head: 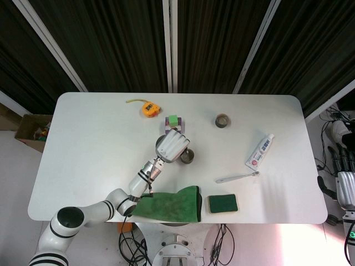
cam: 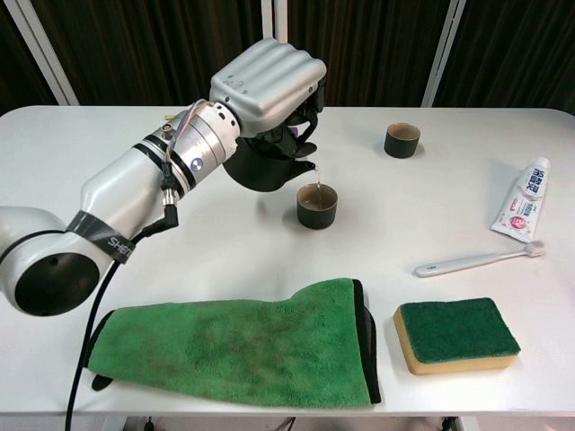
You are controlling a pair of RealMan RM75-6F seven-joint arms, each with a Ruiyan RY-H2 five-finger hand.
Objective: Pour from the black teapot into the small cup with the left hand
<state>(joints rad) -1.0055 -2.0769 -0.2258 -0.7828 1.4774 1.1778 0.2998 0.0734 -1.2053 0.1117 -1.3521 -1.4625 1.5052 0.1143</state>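
Pouring looks under way: left hand grips the tilted black teapot, its spout just above the small cup. Finishing and setting it down on the table remain; right hand hangs off-table, its grip unclear.
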